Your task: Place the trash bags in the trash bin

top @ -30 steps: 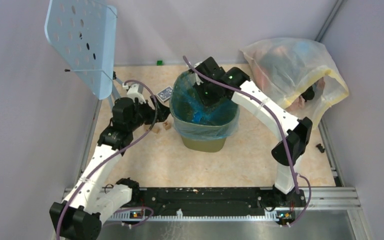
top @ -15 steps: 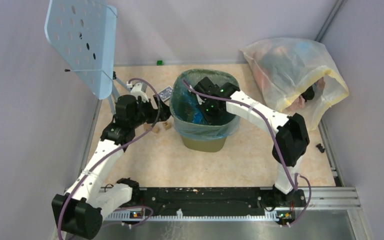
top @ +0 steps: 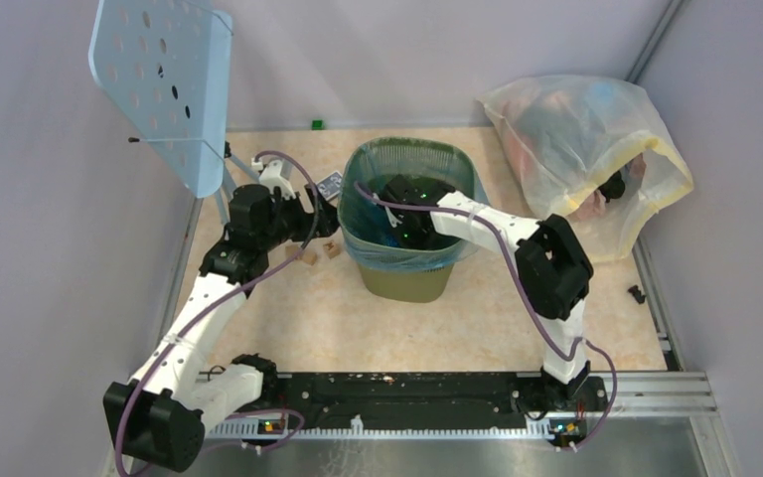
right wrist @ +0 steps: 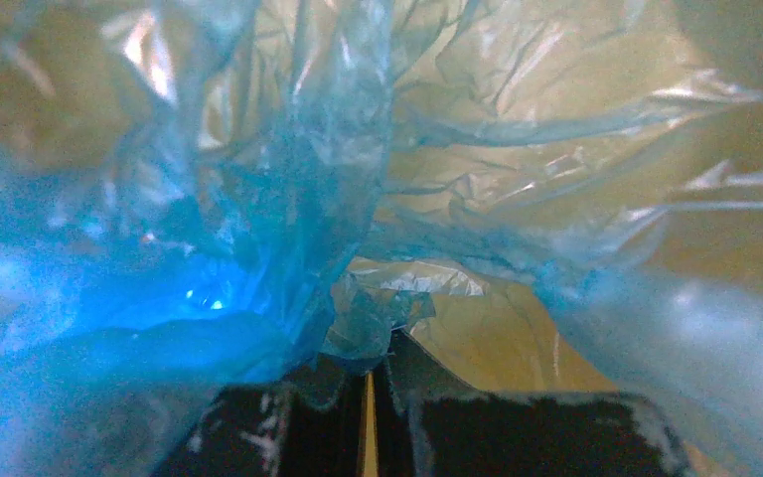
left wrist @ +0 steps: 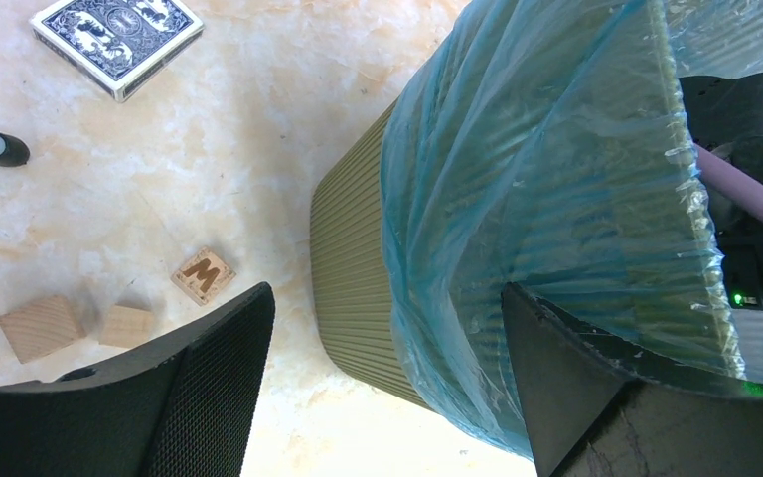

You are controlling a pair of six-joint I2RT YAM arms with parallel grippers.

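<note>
The olive-green trash bin (top: 409,285) stands mid-table. The light-blue trash bag (top: 397,256) lines it and hangs over the near and left rim. My right gripper (top: 395,219) reaches deep inside the bin. In the right wrist view it (right wrist: 370,366) is shut on a pinch of the bag (right wrist: 378,313) at the bin's floor. My left gripper (top: 323,221) is open beside the bin's left wall. In the left wrist view its jaws (left wrist: 387,298) straddle the bin's side (left wrist: 353,268) and the bag's overhang (left wrist: 517,199) without touching them.
A yellowish-clear stuffed bag (top: 581,149) lies at the back right. A blue perforated panel (top: 164,84) stands at the back left. A playing-card box (left wrist: 116,40), wooden blocks (left wrist: 40,326) and an M tile (left wrist: 204,275) lie left of the bin.
My right arm has pushed down and deeper into the bin, carrying the bag's middle down; the bin's far mesh rim now shows. My left gripper has stayed in place.
</note>
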